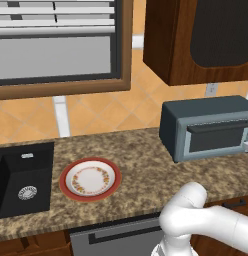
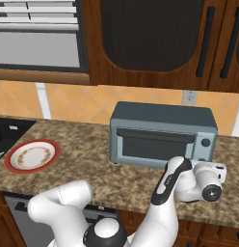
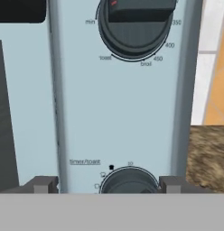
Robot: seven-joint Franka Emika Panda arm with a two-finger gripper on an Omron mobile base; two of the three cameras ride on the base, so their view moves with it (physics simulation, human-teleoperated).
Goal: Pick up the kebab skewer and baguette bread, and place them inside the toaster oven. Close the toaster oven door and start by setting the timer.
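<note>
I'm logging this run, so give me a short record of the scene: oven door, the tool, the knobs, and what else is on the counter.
oven door: toaster oven door shut
tool: tool at the oven's control panel, jaws apart either side of the timer knob, no contact visible
upper knob: temperature dial above the timer knob
counter: plate beside the sink, nothing on it
skewer and bread: not seen on the counter

The oven (image 2: 162, 135) was blue-grey with a dark window and black knobs (image 3: 134, 22). The plate (image 1: 90, 179) was white, red-rimmed, with an orange floral ring. The counter (image 1: 146, 170) was speckled brown, the sink (image 1: 21, 180) black.
</note>
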